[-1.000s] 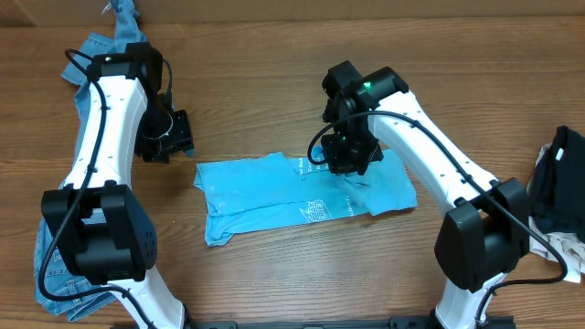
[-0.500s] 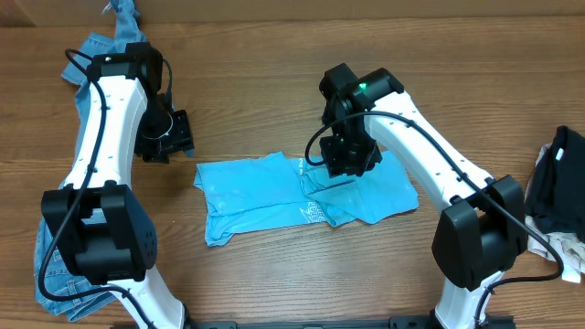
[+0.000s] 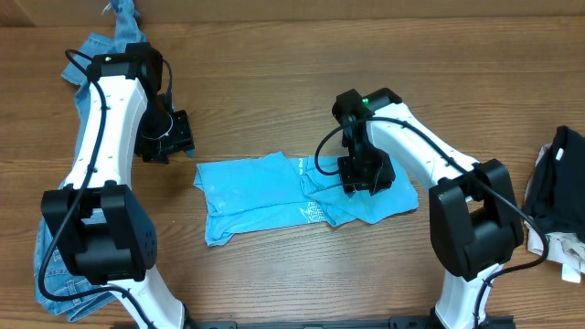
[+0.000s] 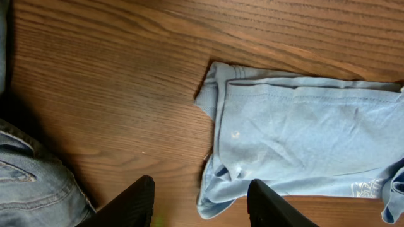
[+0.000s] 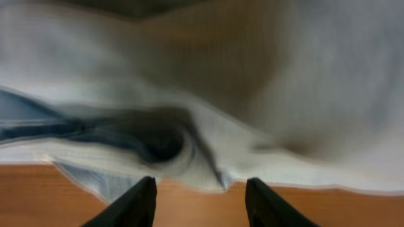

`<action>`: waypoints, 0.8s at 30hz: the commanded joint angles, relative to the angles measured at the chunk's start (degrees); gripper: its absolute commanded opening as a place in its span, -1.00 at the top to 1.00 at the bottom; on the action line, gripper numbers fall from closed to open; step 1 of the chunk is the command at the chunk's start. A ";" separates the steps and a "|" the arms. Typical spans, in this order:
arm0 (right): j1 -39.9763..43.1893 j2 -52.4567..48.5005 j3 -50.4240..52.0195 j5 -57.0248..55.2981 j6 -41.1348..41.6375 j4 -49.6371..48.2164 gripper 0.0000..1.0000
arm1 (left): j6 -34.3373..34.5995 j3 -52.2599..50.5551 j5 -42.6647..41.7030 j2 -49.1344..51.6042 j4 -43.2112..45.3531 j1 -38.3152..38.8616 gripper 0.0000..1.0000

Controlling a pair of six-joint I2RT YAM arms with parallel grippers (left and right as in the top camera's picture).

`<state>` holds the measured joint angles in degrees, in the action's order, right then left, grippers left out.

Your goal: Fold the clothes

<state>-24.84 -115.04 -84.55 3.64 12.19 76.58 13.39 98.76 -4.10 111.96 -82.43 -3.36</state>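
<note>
Shirt [image 3: 265,196] lies flat mid-table [image 3: 274,91], folded into a long band running left-right, with white lettering showing on the lower edge near the middle. Your right tool [image 3: 366,174] sits over the shirt's right half, pointing down. The right wrist view is blurred, but the fingers [image 5: 132,202] are apart, with bare wood between the tips and rumpled pale-blue cloth just beyond them, so nothing is gripped there. Your left tool [image 3: 172,137] hangs off the shirt's upper-left corner, clear of the cloth. In the left wrist view its fingers [image 4: 129,202] are spread wide over wood, holding nothing, with the shirt's sleeve end just ahead. Denim jeans [image 3: 91,55] are bunched along the table's left edge behind the left arm. A dark garment [image 3: 558,183] sits at the far right edge.
</note>
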 commanded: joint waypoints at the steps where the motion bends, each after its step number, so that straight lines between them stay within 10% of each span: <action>1: -0.15 -0.15 3.80 -0.52 -0.42 -4.39 0.00 | -0.07 0.02 -0.44 -1.07 -0.26 0.37 -0.03; 9: -0.22 -0.15 5.40 20.22 -20.17 -3.54 0.62 | -0.07 0.02 -0.44 -1.07 -0.68 0.37 -0.03; 15: -0.15 -0.15 5.29 24.13 -30.60 2.75 0.21 | -0.07 0.02 -0.42 -1.07 -0.20 0.37 -0.04; 21: -0.15 -0.15 -6.71 12.07 -18.78 0.02 0.08 | -0.07 0.02 -0.42 -1.07 -0.24 0.37 -0.04; 24: -0.15 -0.15 -10.29 7.76 -15.17 -3.63 -0.37 | -0.07 0.02 -0.44 -1.07 -0.22 0.44 -0.04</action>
<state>-24.91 -115.57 -92.18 16.86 -7.99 74.56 13.39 98.76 -4.10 111.96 -82.70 -3.36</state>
